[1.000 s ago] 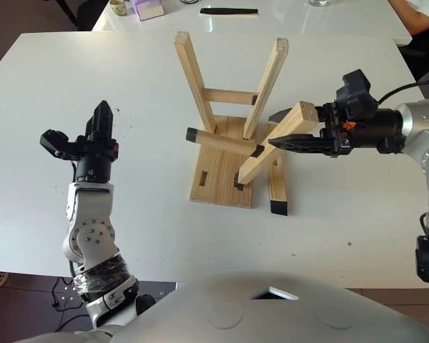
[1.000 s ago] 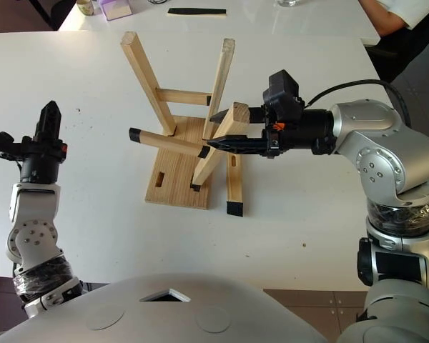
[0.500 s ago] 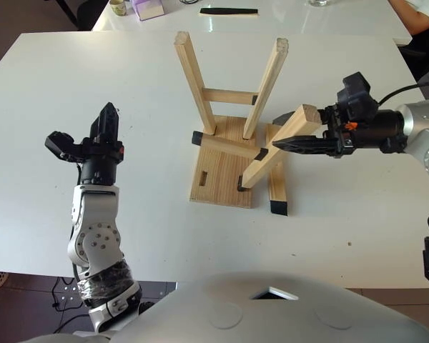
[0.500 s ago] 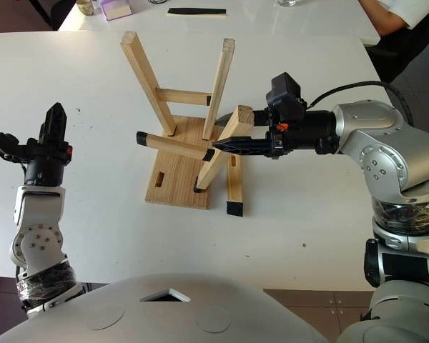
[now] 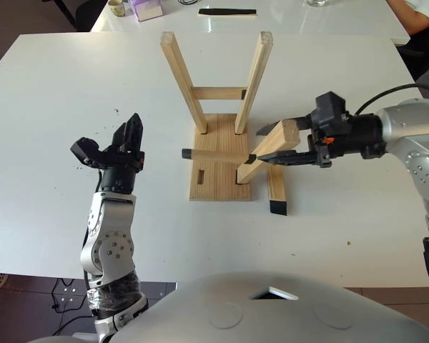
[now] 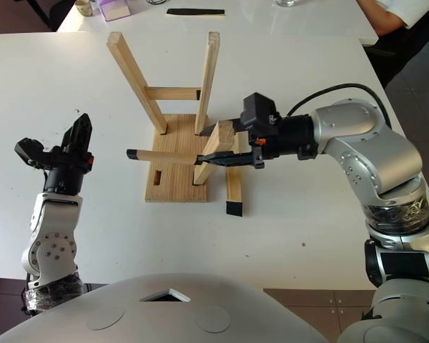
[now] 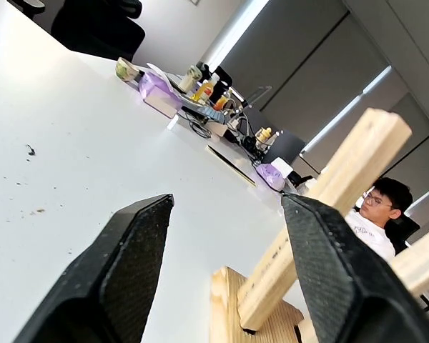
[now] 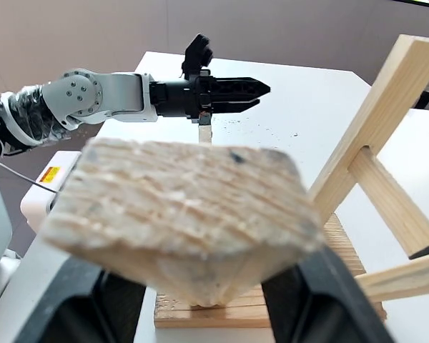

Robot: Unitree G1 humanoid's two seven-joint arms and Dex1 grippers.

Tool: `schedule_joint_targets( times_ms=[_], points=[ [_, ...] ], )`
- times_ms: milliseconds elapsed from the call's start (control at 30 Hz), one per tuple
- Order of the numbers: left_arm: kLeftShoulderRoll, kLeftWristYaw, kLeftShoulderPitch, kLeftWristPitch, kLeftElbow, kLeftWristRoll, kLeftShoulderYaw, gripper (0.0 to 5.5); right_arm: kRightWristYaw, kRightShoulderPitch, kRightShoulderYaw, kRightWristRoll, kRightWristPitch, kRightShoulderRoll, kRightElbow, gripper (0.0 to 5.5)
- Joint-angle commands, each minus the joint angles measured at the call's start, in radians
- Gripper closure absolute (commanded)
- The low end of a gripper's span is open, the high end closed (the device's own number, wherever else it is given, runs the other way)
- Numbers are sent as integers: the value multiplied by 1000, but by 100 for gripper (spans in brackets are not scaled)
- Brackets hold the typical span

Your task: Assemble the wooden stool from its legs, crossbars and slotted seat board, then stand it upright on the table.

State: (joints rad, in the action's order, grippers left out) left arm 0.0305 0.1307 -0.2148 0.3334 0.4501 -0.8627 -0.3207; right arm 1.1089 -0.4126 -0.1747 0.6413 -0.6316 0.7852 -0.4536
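Tabletop (image 5: 57, 86), white and broad, carries the half-built stool between the two arms. The slotted seat board (image 5: 222, 187) lies flat, to the left of the right gripper (image 5: 261, 145) and to the right of the left gripper (image 5: 129, 127). Two pale legs joined by a crossbar form a frame (image 5: 218, 93) that stands in the board's far edge, beyond the right gripper's tips. The right gripper is clamped on a third leg (image 5: 286, 132), which slants down to the board's near right corner. A second crossbar (image 5: 214, 153) with a black cap runs level from that leg across the board, toward the left gripper. A fourth leg (image 5: 275, 193), black at its end, lies loose on the table just below the right gripper. The left gripper hangs over bare table well short of the board. Its fingers are spread with nothing between them and point toward the table's far edge.

Compared with a second ago, the right gripper has carried its leg farther over the board, and the capped crossbar has levelled out. The standing frame's tops have shifted toward the left gripper. The left arm has come nearer and tilted toward the board.
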Motion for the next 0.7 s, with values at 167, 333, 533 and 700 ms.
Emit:
schedule_joint_targets(
  times_ms=[167,333,533,700],
  points=[
    [-22,7,-12,-27,-17,73,66,269,-103,22,-202,-147,-94,-40,133,349],
    [-28,12,-10,-58,-52,85,53,269,-132,-17,-204,-136,-106,-56,195,349],
    [-12,26,13,-74,-100,81,22,269,-134,-24,-53,-21,-31,-107,170,289],
    [25,39,34,-71,-139,53,-41,269,-118,48,51,-2,-43,-50,100,243]
  ],
)
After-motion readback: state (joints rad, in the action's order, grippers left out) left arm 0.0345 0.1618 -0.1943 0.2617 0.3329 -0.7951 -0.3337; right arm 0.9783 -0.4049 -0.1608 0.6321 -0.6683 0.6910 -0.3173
